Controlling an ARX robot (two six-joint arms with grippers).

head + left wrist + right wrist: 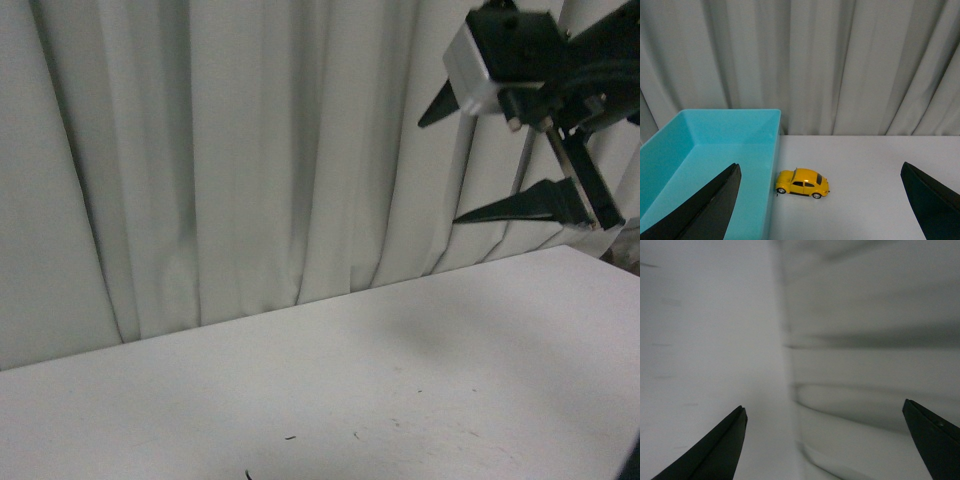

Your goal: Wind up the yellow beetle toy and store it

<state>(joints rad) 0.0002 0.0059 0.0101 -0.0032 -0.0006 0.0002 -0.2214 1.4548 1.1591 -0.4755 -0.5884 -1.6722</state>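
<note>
Your left claw [819, 166] was spread wide and empty. The yellow beetle toy [802, 182] sat low in the middle of that wrist view, on the white table [875, 165], with one end just beside the blue bin [715, 140]. You needed to centre over its sides before closing. Your right claw [438, 172], also spread, hung at the upper right of the front view.

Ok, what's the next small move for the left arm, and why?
Probably advance the left gripper toward the yellow beetle toy. The toy sits ungrasped ahead of the open fingers, right beside the blue bin. The right gripper is raised, open and nowhere near it.
</note>
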